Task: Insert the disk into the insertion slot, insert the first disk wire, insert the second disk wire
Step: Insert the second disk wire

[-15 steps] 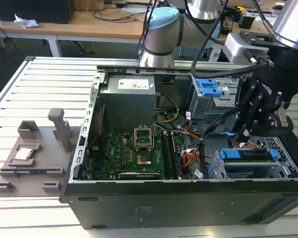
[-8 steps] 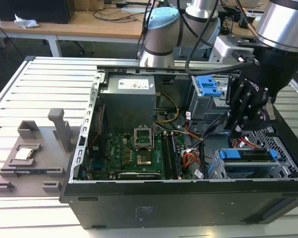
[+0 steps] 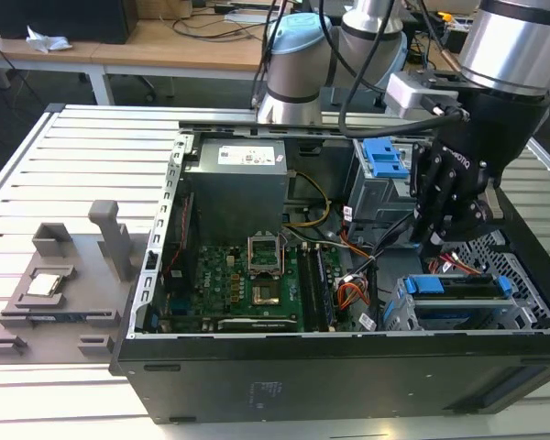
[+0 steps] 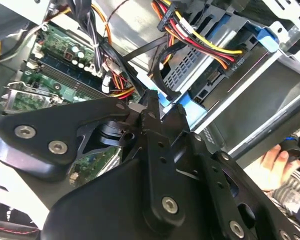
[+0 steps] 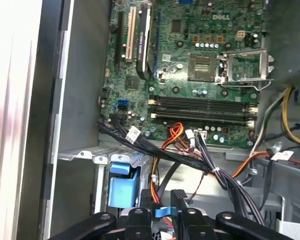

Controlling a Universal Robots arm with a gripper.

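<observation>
The disk, silver in its bright blue carrier, lies inside the insertion slot, a grey perforated cage at the exterior view's right in the open computer case. My black gripper hangs just above the disk's wire end. In the second wrist view the gripper is part open at the end of a black disk wire beside the blue carrier edge. A black plug with coloured wires sits at the disk's end. In the first wrist view a small blue piece shows between the fingertips.
The green motherboard fills the case floor, with wire bundles crossing next to the cage. A taller grey bay with a blue latch stands behind. A person's hand rests outside the case wall. A grey fixture sits at the exterior view's left.
</observation>
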